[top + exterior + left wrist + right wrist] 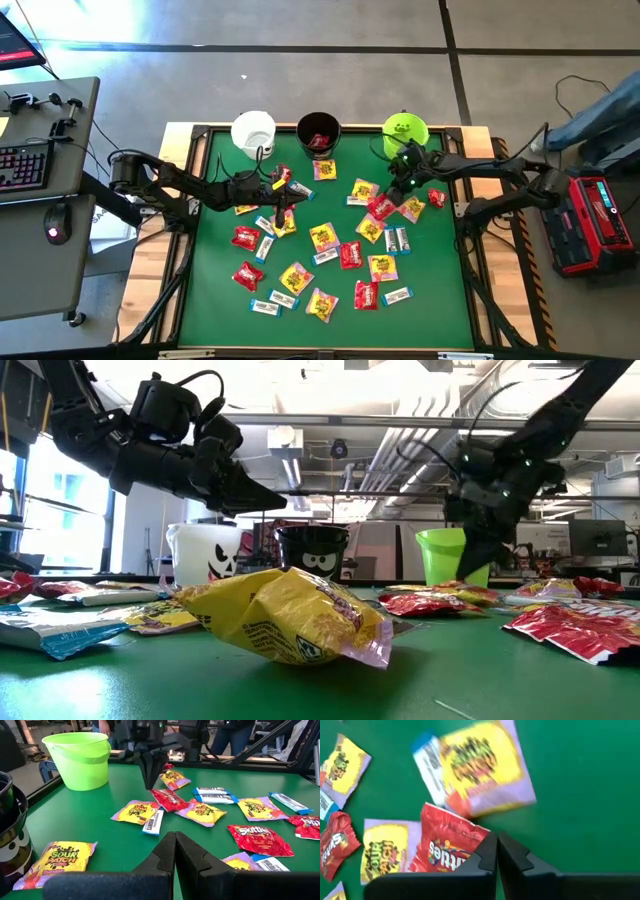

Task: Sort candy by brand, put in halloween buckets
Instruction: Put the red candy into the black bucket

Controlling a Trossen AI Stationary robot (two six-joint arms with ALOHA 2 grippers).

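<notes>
Sorting barely begun: most candy (322, 238) is on the green surface (430, 290).

The black bucket (319, 134) holds some red packets; the white bucket (254, 131) and lime bucket (404, 131) look empty. The right claw (392, 193) is pinched shut beside a red packet (447, 849), apparently holding nothing. The left claw (287, 200) hovers shut and empty mid-surface.

High view: overhead, straight down on the whole tabletop (420, 300). Low view: at surface level, close behind a yellow packet (285, 615), facing the three buckets. Left wrist view: low, facing across toward the green bucket (80, 757); shared with both. Right wrist view: steeply down, close over a red packet (445, 845).
</notes>
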